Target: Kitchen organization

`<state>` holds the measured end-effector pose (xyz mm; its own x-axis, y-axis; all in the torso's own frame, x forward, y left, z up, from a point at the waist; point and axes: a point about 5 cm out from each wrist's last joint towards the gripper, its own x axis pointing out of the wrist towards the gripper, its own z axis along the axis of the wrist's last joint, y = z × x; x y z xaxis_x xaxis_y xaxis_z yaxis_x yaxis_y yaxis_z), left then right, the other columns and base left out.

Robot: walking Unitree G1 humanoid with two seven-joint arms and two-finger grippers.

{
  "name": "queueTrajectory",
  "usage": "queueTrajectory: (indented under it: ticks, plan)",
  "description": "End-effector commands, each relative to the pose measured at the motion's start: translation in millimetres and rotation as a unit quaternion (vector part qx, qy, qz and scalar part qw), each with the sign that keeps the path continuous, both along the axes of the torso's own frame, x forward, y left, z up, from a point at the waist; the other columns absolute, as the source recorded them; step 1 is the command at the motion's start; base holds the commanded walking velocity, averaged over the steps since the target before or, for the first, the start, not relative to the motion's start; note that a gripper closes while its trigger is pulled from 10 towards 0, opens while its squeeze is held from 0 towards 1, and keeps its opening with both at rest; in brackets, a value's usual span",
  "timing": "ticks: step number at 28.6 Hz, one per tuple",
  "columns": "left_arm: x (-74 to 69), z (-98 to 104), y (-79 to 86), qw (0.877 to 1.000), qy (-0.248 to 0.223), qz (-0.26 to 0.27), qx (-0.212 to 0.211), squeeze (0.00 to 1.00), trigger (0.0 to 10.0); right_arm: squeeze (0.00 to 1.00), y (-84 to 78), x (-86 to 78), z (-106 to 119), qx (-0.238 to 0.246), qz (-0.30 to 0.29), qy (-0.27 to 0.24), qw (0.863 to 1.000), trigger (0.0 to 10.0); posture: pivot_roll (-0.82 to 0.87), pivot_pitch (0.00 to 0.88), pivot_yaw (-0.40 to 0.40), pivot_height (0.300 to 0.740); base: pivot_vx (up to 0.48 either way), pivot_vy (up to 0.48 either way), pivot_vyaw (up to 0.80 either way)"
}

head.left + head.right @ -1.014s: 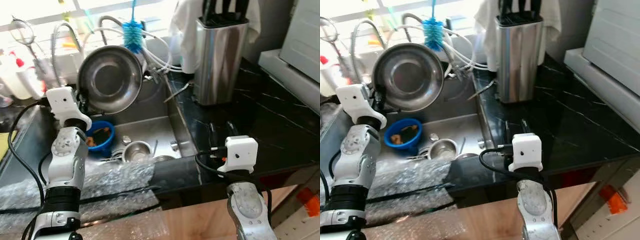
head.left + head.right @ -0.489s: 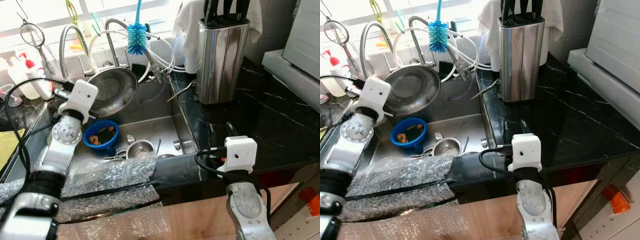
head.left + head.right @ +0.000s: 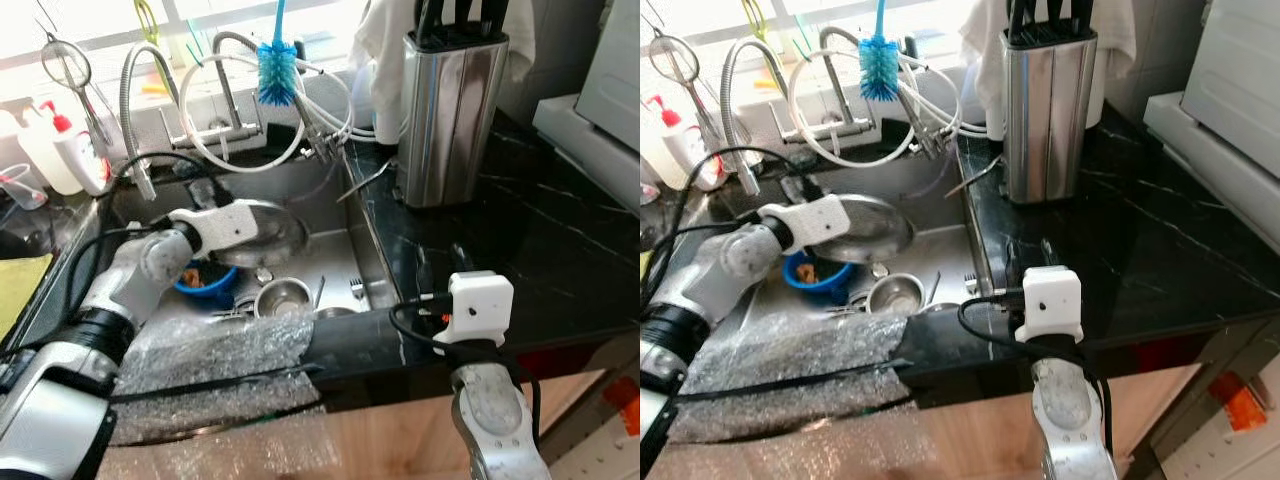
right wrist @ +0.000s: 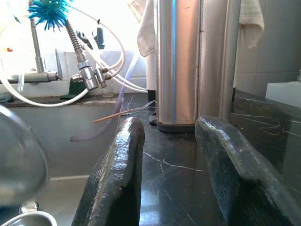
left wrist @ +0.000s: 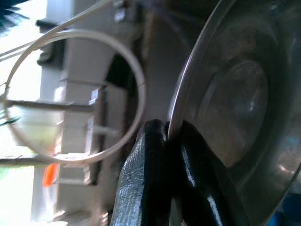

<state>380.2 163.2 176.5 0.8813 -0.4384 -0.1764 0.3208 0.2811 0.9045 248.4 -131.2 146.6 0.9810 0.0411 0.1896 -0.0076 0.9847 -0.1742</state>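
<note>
I have the left pincer (image 5: 171,188) clamped on the rim of the steel pan (image 3: 262,226), which lies nearly flat, low over the sink (image 3: 335,250), above the blue bowl (image 3: 205,283) and the small steel cup (image 3: 281,296). My judgement: the step is setting the pan down in the basin. To do it well I would lower slowly, keep it level, steer clear of the bowl and cup, and release only once it rests on something solid. The rim grip is thin, so any tilt could let it slip.

The right pincer (image 4: 167,169) hovers with its fingers apart over the near edge of the black marbled worktop (image 3: 520,230), facing the knife block (image 3: 455,110). Bubble wrap (image 3: 215,355) covers the sink's near edge. At the far side, hoses, a tap and a blue brush (image 3: 273,70) crowd a bright window.
</note>
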Motion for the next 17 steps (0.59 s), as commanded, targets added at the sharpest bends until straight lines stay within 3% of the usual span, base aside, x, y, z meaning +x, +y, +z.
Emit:
queueTrajectory:
  ticks: [1, 5, 10, 17]
  plan:
    - [1.3, -9, -0.4, 0.999, 0.036, 0.003, 0.000, 0.00, 10.0, 0.00, 4.5, 1.8, 0, 0.005, 0.005, -0.001, 1.000, 10.0, -0.14, 0.000, 0.166, 0.740, 0.000, 0.000, 0.00]
    - [1.8, -14, -2.0, 0.999, 0.051, 0.002, -0.006, 0.00, 10.0, 0.00, 4.9, 2.0, 0, 0.006, 0.005, -0.002, 1.000, 10.0, -0.14, 0.000, 0.167, 0.740, 0.000, 0.000, 0.00]
    - [3.3, -32, -4.2, 0.990, 0.113, 0.048, -0.068, 0.00, 10.0, 0.00, 5.2, 1.9, 0, 0.005, 0.005, -0.001, 1.000, 10.0, -0.14, 0.000, 0.166, 0.740, 0.000, 0.000, 0.00]
    - [4.5, -34, -5.0, 0.991, 0.129, 0.027, -0.007, 0.00, 10.0, 0.00, 7.5, 2.0, -1, 0.006, 0.010, 0.001, 1.000, 10.0, -0.14, 0.000, 0.172, 0.740, 0.000, 0.000, 0.00]
